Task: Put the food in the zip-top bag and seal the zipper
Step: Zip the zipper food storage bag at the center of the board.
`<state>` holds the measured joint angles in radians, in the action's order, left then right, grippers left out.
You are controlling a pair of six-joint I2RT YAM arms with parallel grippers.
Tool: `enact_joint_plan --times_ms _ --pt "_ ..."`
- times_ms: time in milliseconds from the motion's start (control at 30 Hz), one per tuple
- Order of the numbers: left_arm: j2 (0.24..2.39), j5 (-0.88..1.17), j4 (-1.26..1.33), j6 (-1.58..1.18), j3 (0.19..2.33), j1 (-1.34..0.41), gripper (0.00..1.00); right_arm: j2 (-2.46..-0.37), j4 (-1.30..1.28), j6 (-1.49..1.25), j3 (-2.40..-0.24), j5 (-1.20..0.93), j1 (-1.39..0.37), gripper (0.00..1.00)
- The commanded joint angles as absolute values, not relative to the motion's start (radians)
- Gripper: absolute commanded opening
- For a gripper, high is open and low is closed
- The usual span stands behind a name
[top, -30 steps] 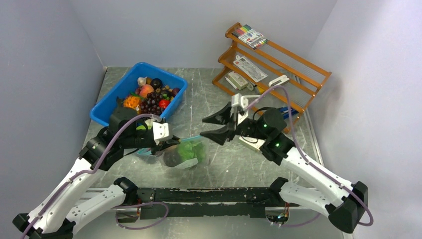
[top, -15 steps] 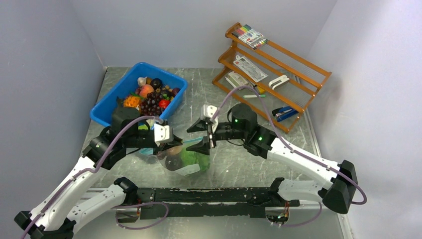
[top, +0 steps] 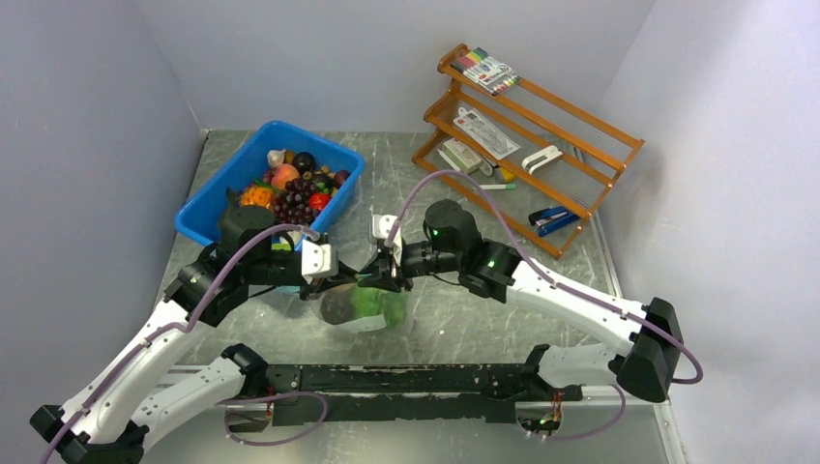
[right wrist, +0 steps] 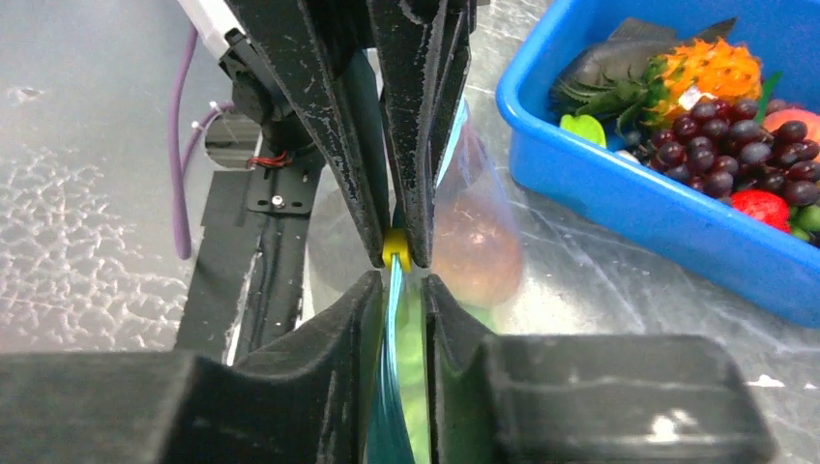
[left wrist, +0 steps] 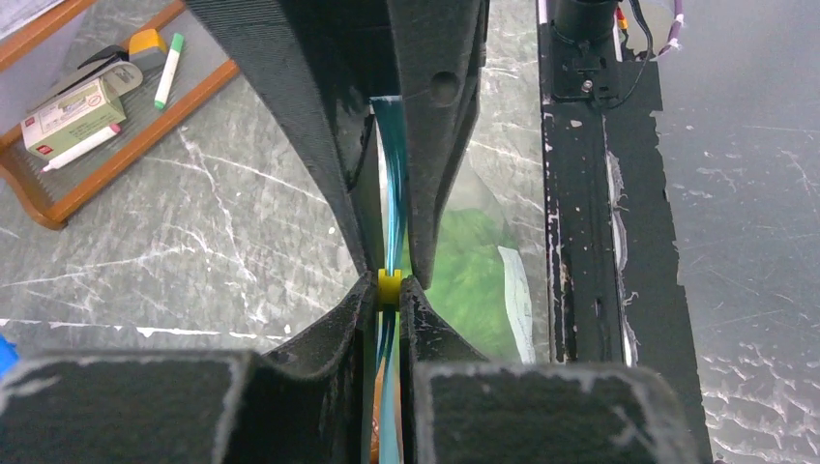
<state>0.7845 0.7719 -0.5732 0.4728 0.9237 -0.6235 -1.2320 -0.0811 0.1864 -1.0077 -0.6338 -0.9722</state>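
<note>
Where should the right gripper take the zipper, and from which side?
Pinch the teal zipper strip right beside its yellow tip, which the left gripper pinches. Come in from the right, jaws straddling: the strip stands edge-up, thin, its flat faces sideways.

We were in a lab test cell: bare grey walls [top: 97, 116] boxed a marble-patterned table [top: 454, 324], robot arms [top: 571, 304] bolted to a taped rail [top: 406, 377].
</note>
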Motion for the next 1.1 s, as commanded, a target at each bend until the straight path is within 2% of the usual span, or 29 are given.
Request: enact_joint_plan --times_ms 0,33,67,833,1067 --pt "0.78 0.801 -0.527 0.499 0.949 -0.621 0.07 -1.203 -0.117 0.216 -1.018 -0.574 -0.979 0.1" --pt "0.779 0.797 -0.533 0.501 0.951 -0.621 0.07 -1.192 -0.118 0.222 -1.013 -0.553 -0.979 0.01" --pt "0.778 0.792 -0.54 0.505 0.951 -0.621 0.07 -1.183 -0.119 0.23 -1.008 -0.531 -0.979 0.0" --pt "0.724 0.616 -0.731 0.541 1.013 -0.621 0.07 -0.992 0.043 0.131 -0.802 -0.094 -0.92 0.0" --pt "0.708 0.577 -0.787 0.548 1.043 -0.62 0.07 -0.959 0.024 0.107 -0.794 -0.106 -0.838 0.0"
